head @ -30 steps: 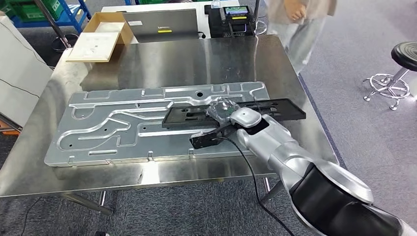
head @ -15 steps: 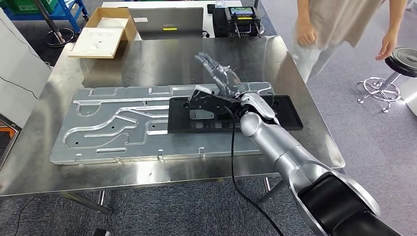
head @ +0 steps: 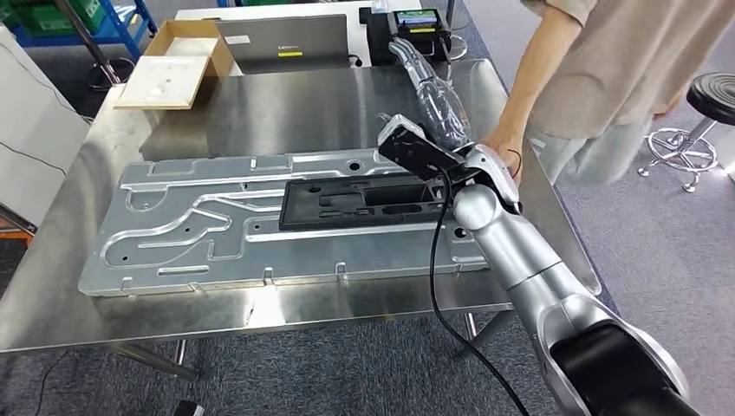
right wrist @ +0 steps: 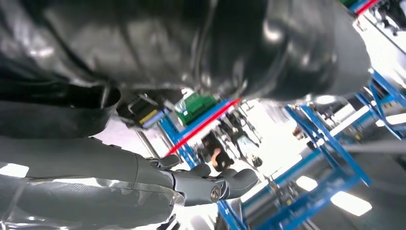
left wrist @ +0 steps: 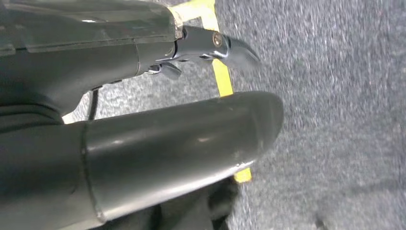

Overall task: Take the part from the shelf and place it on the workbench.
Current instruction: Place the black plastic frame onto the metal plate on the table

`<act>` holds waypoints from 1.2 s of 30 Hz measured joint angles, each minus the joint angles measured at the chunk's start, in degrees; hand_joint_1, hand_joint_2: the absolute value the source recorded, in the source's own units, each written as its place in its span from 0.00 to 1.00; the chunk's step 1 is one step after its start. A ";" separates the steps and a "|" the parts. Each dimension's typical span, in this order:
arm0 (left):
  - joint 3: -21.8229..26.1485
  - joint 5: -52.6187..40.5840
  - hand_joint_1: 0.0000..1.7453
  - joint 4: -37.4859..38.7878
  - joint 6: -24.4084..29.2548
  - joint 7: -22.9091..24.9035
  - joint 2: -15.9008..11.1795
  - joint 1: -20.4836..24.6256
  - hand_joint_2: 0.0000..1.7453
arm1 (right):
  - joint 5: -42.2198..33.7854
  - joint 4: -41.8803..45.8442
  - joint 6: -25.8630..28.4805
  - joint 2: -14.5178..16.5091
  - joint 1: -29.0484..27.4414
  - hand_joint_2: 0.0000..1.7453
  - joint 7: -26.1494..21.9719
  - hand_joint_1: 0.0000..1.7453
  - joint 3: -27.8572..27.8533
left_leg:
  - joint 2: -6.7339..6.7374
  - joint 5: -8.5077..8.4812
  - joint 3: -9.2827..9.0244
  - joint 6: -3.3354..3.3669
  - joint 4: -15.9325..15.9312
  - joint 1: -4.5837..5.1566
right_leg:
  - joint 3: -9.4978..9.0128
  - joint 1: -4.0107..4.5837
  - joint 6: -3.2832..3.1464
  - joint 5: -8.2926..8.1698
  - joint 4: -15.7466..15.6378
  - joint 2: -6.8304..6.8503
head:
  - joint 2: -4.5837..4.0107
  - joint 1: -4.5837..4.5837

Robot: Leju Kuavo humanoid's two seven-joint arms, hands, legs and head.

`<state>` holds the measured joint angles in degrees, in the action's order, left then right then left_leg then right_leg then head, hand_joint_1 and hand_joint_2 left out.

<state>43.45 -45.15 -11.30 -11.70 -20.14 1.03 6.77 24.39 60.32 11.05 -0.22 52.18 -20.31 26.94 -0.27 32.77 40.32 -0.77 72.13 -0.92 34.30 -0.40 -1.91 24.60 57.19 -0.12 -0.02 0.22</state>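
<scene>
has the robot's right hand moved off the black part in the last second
Yes. The right hand has lifted off the black part and swung toward the table's far edge, near the laptop.

The left hand (left wrist: 143, 115) enters from the picture's left edge, with a thick grey thumb (left wrist: 182, 143) across the middle of the frame and a darker finger (left wrist: 210, 45) extended beside it, separated from the thumb by a gap; nothing is held between them. Behind the hand lies a grey speckled carpet floor (left wrist: 330, 120). A yellow tape line (left wrist: 222, 76) runs along the floor and passes behind the thumb.
</scene>
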 joint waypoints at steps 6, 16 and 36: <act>0.43 2.12 0.00 0.00 -0.24 -2.48 -0.04 -0.63 0.00 | -3.04 14.73 5.45 -3.20 -7.79 0.00 -1.20 0.00 -3.89 | -0.05 -7.00 -6.02 0.32 -12.75 -0.17 | -0.27 0.13 0.93 1.04 0.96 0.05 | 0.00 0.00; 5.67 6.31 0.00 0.00 0.92 -6.20 -0.02 -5.01 0.00 | -7.49 53.45 8.25 -10.37 -56.62 0.00 -17.73 0.00 -24.28 | -0.74 -7.14 -7.21 2.81 -14.62 -0.22 | 4.98 -0.06 3.29 11.13 16.19 0.14 | 0.00 0.03; 9.14 6.91 0.00 0.00 1.57 -6.96 -0.03 -4.56 0.00 | -7.18 63.26 3.95 0.17 -78.90 0.00 -18.32 0.00 -39.37 | -0.05 0.52 -15.00 0.66 -14.17 0.33 | 2.32 0.14 0.87 -1.61 1.05 0.45 | 0.00 0.01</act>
<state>52.59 -38.23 -11.30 -10.13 -27.10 1.00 2.20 17.21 123.57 14.99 -0.05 -26.73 -38.63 -12.42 -0.32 33.29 25.32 -0.10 57.96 -0.60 36.62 -0.26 -1.04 22.99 58.25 0.33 -0.02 0.23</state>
